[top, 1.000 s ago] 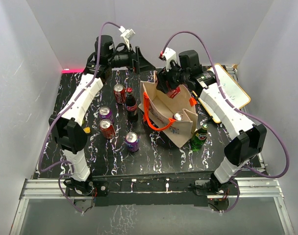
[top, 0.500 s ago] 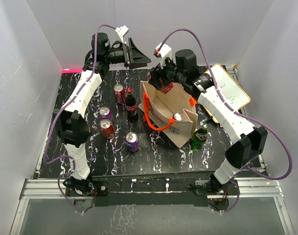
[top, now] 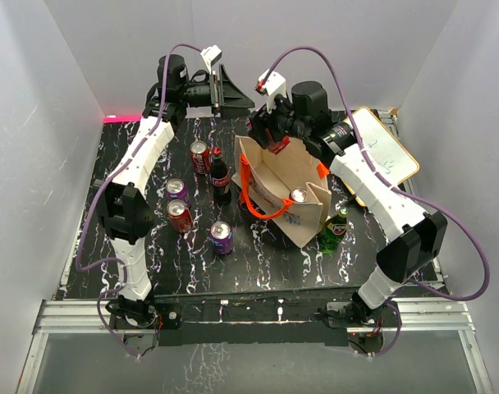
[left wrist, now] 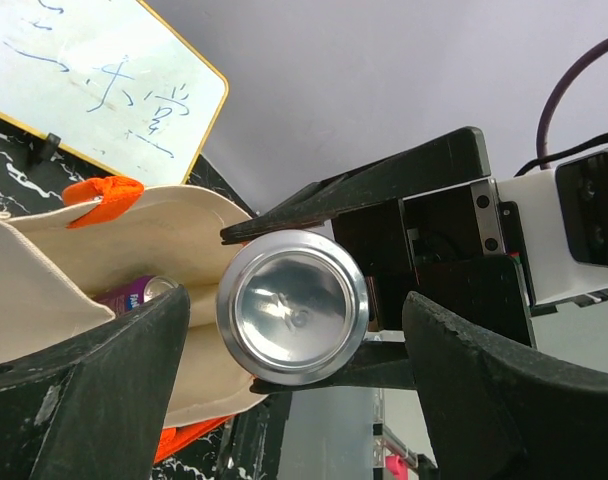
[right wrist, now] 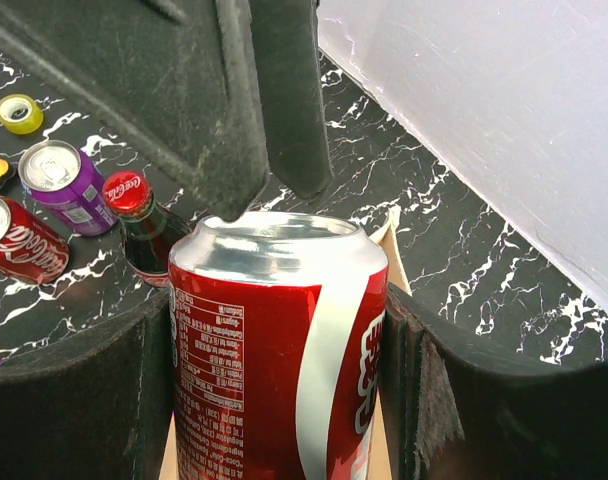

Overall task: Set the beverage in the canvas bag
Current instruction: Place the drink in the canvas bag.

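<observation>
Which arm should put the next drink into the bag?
The right arm. The right gripper grips a red can just above the far rim of the canvas bag. The left gripper hangs open and empty beyond the bag.

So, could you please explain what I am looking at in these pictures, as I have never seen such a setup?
Two robot arms are bolted to a black table. One picture looks down from above; the other two come from a camera on each wrist. On the table stand an open canvas bag with a purple can inside, four loose cans, a cola bottle and a green bottle; a whiteboard lies at the right. The right pincer grips a red can over the bag's far edge. The left pincer, raised beside it, is open and empty.
</observation>
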Controlling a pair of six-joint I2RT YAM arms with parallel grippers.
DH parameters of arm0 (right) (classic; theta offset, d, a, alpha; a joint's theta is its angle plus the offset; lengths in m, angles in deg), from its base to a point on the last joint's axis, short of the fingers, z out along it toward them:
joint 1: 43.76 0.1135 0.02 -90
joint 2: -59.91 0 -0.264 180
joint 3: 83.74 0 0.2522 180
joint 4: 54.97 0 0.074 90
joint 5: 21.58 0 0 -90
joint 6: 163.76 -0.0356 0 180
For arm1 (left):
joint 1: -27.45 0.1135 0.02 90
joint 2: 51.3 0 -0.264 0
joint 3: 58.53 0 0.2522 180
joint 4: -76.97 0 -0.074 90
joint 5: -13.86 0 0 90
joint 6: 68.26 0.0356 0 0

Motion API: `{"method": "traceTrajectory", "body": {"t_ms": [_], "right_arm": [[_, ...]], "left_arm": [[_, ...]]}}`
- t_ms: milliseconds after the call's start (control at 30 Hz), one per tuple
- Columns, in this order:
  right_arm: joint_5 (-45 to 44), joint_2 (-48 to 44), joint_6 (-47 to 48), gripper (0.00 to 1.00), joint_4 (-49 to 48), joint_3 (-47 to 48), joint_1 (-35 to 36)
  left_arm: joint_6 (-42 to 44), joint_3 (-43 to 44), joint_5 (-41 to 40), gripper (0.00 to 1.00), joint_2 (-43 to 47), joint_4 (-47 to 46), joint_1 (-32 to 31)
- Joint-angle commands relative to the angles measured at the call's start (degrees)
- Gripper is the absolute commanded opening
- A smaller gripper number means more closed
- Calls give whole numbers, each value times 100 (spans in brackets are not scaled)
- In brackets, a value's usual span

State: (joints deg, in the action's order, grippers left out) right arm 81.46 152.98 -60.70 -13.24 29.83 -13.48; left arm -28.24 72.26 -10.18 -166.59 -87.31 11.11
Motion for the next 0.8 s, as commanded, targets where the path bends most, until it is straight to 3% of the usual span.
{"method": "traceTrajectory", "body": {"t_ms": [0,300,500,767], "right_arm": [[-108,-112,56,8,-924,490,26],[-201,-46,52,8,-1160,479,68],[-326,-20,34,8,-1236,460,91],[-700,-29,-82,12,-1324,400,93]], "left_arm": [[-32,342,341,85,-36,185,-114],[7,512,391,82,-249,305,-248],[25,594,451,72,-330,308,-318],[-109,440,496,25,-237,-92,-318]]}}
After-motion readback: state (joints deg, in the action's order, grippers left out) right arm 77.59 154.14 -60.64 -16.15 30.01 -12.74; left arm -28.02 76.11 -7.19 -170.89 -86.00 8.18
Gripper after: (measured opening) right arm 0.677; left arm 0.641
